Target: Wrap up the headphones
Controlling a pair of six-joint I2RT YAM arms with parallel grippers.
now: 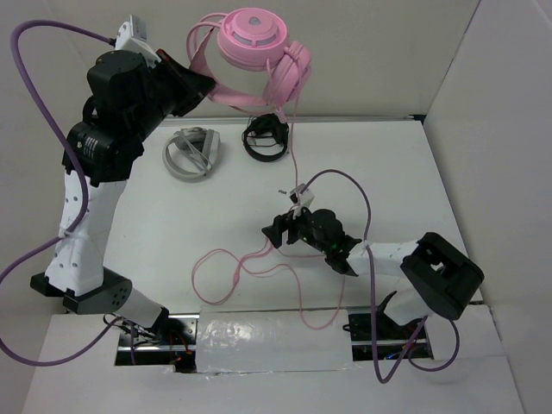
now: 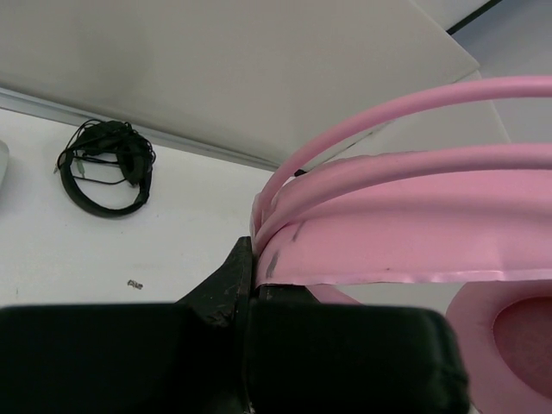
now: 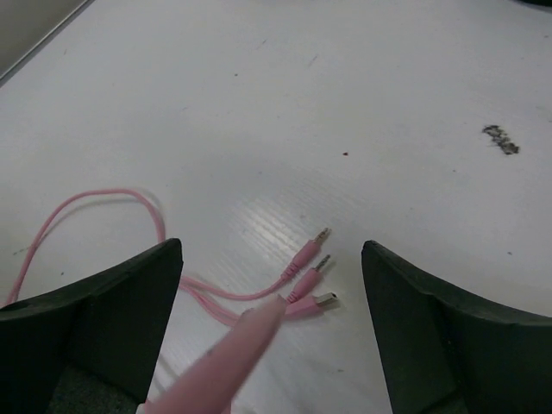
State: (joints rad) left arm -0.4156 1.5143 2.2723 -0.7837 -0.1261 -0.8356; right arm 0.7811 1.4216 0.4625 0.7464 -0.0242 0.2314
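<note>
The left gripper (image 1: 203,83) is clenched on the flat pink band of the pink over-ear headphones (image 1: 252,39) with round padded cups, holding them up in the air. In the left wrist view the black fingers (image 2: 226,289) pinch the band's edge, with the thin pink hoops arching away above them and one padded cup (image 2: 509,345) just beside and below the grip. From the cups the long thin pink cable (image 1: 294,159) hangs down towards the right gripper (image 1: 278,231), which sits low over the white table (image 1: 414,190) with its jaws spread wide and nothing in them. Between those jaws, just ahead of the fingertips, the cable's three pink plug ends (image 3: 309,263) lie on the table. More cable loops off beyond the left jaw, and a blurred pink strand crosses close under the camera. A pair of black headphones (image 1: 266,136) and a pair of grey-white headphones (image 1: 191,153) lie on the table beneath the raised left gripper, well apart from the right one.
</note>
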